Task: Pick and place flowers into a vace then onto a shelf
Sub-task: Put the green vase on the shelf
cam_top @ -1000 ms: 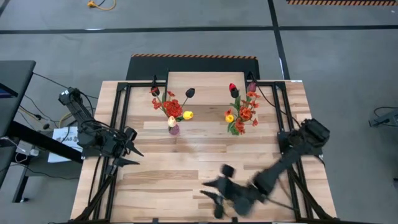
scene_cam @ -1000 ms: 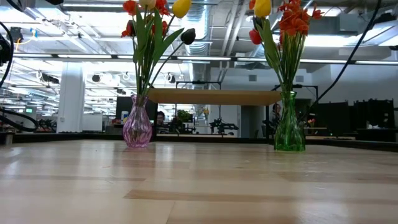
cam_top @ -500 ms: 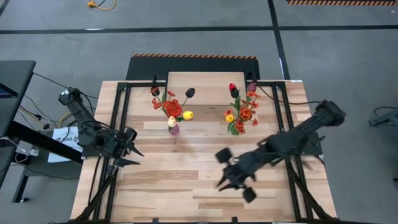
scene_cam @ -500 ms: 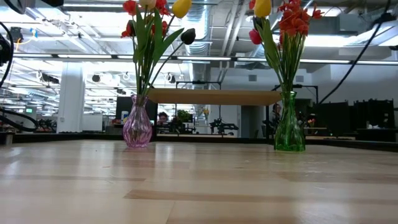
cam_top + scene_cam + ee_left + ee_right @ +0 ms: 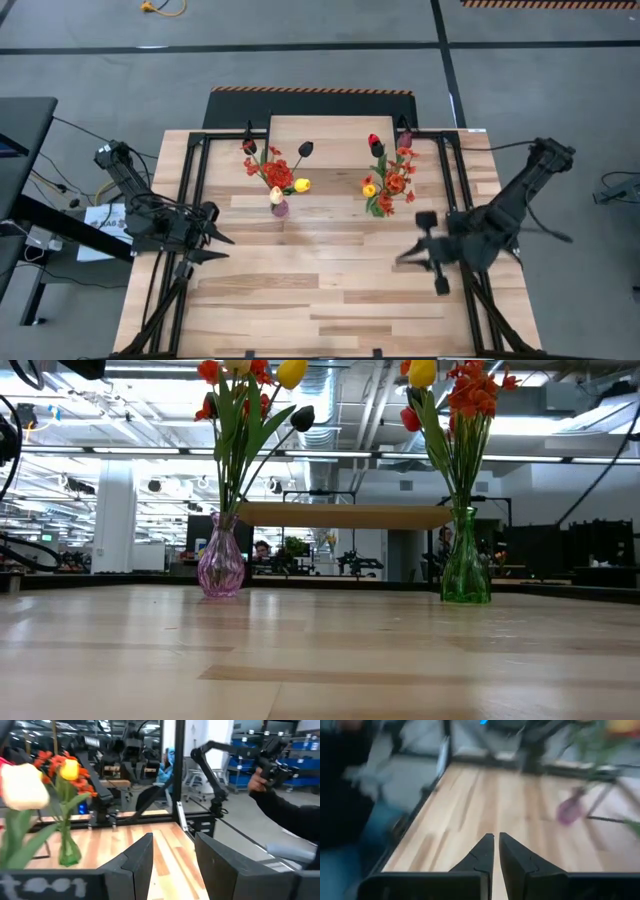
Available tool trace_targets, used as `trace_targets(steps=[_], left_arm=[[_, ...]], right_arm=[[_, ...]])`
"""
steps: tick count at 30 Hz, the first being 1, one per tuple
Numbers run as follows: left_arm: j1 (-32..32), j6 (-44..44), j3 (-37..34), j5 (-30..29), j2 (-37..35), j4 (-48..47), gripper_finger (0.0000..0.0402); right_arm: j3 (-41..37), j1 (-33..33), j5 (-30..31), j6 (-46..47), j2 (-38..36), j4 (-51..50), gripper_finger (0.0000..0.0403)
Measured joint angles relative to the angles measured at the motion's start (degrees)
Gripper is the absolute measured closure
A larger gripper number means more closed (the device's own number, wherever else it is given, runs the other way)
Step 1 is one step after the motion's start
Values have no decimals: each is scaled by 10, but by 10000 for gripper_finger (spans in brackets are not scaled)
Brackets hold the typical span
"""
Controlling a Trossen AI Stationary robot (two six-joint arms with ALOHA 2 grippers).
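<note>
Two bunches of flowers stand in vases on the table. One bunch (image 5: 278,175) has its stems in a pink vase (image 5: 222,565). The other bunch (image 5: 390,182) has its stems in a green vase (image 5: 466,570). The shelf (image 5: 335,128) stands behind them at the far edge, and both vases rest on the tabletop in front of it. My left gripper (image 5: 215,245) hangs open at the table's left side, pointing level toward the middle, with nothing between its fingers (image 5: 145,860). My right gripper (image 5: 402,257) hovers shut and empty above the table's right half, right of and nearer than the green vase.
Black frame rails (image 5: 195,200) run along both sides of the tabletop. Bare wood planks (image 5: 300,300) stretch between the vases and the near edge. A person's dark sleeve (image 5: 285,810) shows beyond the table in the left wrist view.
My right gripper has swung up from the table's near edge toward the right and far side, rolling as it went, and its fingers have come together. The vases and flowers have stayed where they were.
</note>
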Motion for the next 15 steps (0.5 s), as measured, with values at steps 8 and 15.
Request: trace_targets(steps=[8,15], left_arm=[[0,47,0,-27,0,10,268],[0,108,0,-82,0,40,268]], right_arm=[[-227,-44,53,1,-118,269,387],[-285,-86,180,93,-79,265,401]])
